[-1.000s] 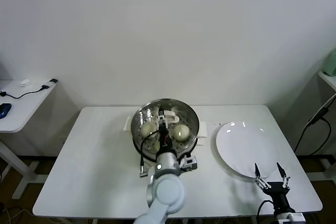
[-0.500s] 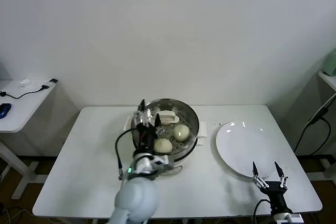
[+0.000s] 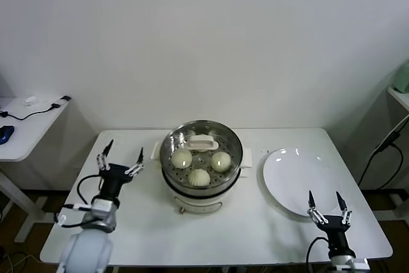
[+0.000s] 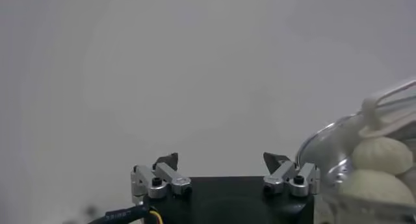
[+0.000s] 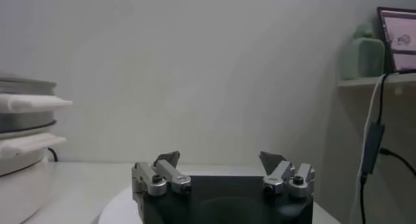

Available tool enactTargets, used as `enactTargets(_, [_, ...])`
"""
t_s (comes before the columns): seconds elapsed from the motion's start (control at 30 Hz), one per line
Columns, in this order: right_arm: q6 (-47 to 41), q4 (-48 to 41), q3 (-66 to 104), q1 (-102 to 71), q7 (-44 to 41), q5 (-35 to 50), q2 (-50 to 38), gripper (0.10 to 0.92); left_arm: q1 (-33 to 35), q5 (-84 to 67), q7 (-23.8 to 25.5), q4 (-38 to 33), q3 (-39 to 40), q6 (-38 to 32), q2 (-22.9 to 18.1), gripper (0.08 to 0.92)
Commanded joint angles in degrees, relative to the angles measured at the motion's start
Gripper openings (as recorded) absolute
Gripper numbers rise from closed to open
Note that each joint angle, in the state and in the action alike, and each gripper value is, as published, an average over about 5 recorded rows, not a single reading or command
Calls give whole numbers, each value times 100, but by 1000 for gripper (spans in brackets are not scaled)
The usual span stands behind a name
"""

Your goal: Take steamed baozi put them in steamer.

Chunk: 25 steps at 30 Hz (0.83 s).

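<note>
The steamer, a shiny steel pot on a cream base, stands mid-table. Three cream-white steamed baozi lie on its perforated tray: one left, one right, one at the front. A white handle-like piece sits at the tray's far side. My left gripper hovers open and empty over the table, left of the steamer. In the left wrist view that gripper has its jaws wide apart, with baozi beyond one side. My right gripper is open by the plate's front edge, its jaws empty.
A flat white plate lies right of the steamer with nothing on it. A side table with cables and a blue mouse stands at far left. A shelf and hanging cable are at far right.
My left arm has swung out of the steamer and off to its left, fingers spread. The front baozi, hidden under the arm before, now lies in plain sight. The right gripper barely moved.
</note>
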Motion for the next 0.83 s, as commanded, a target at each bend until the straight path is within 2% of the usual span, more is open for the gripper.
enactTargets(0.03, [-123, 3, -53, 33, 54, 127, 21, 823, 398, -2889, 433, 2169, -587, -2248, 509, 823])
enactTargets(0.2, [-174, -11, -92, 31, 33, 164, 7, 823, 409, -2733, 494, 2532, -423, -2473, 397, 823])
enactTargets(0.83, [-241, -68, -143, 17, 2, 171, -10, 823, 570, -2537, 560, 2282, -271, -2548, 204, 823])
